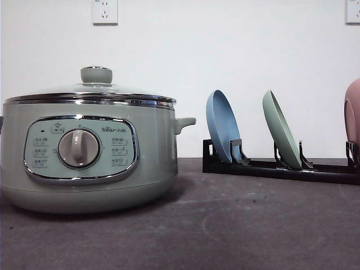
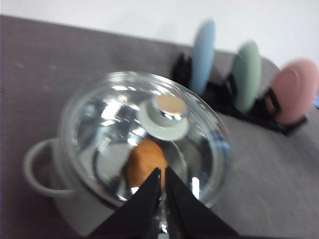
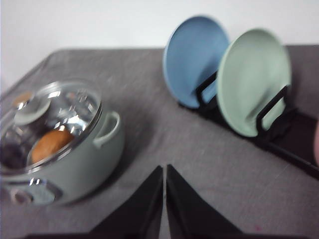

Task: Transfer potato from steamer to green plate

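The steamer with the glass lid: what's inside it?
Through the glass lid of the steamer, one orange-brown potato shows. Reflections and the lid's knob cover the rest of the inside, so anything else there cannot be seen.

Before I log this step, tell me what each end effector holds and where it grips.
Nothing. The left end effector and right end effector are shut and empty; the potato sits under the lid.

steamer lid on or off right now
On. The glass lid sits on the steamer rim, and the potato shows through it, inside.
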Available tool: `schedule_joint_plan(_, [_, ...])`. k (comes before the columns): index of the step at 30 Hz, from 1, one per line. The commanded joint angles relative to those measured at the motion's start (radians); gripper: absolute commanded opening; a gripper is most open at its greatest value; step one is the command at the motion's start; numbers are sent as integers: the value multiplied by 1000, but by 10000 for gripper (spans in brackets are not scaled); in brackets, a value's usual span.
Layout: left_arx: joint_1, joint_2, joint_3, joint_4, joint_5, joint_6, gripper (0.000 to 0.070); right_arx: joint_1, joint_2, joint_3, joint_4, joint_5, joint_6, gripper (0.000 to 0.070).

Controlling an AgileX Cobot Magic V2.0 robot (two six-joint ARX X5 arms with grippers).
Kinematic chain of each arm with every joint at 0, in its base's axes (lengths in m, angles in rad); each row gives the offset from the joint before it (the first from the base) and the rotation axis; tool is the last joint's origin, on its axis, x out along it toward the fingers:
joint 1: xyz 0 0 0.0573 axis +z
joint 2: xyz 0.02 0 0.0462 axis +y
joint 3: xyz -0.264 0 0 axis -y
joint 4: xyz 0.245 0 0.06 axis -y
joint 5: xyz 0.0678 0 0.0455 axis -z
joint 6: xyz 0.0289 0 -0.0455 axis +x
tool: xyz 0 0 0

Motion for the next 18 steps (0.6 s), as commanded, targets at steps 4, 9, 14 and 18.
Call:
schedule_joint_plan(4, [-36,68,91,-84,75,117,3,14,82,80,-88,-58,-97,0])
schedule_joint_plan(9, [-78,91,136,-148,78,151,3,54,139,135,-183,-73,-138,0])
schedule_joint_plan(14, [-86,88,138,-147,78,150,12,83,149,142,-202,-70,-144,0])
schedule_joint_plan(18, [-86,88,138,-147,77,149,200,87,150,142,-202,-69,-142,75])
